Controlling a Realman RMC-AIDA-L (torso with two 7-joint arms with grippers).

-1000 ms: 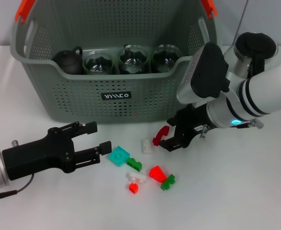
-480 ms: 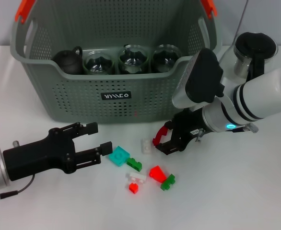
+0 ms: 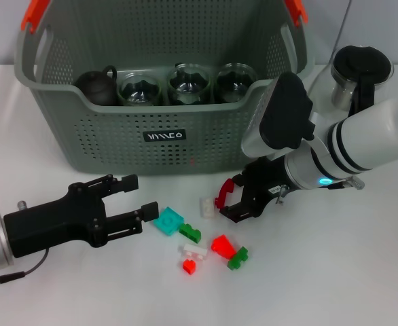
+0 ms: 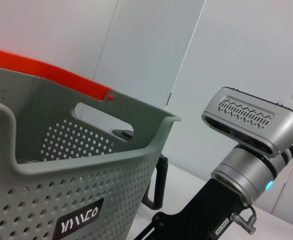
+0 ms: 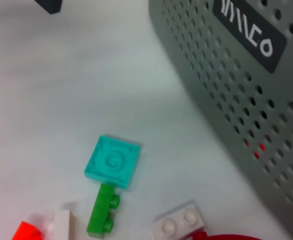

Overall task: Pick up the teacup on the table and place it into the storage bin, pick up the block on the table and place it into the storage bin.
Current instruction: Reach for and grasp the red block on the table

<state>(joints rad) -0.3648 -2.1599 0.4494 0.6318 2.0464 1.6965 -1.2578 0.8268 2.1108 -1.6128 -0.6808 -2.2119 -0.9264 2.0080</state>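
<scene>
Hovering low over the bench (image 3: 362, 272), the right claw (image 3: 227, 202) is standing open just beside a white block (image 3: 208, 207), gripping nothing, with black fingers (image 3: 223, 192) spread. The left claw (image 3: 136, 197) is sitting open and empty near the teal block (image 3: 167, 221). Behind them the storage bin (image 3: 158, 146) is holding teacups (image 3: 185, 85); other blocks (image 3: 212, 251) are lying scattered in front.

The teal and white blocks separate both claws; the storage bin (image 3: 117, 129) walls off the back.
</scene>
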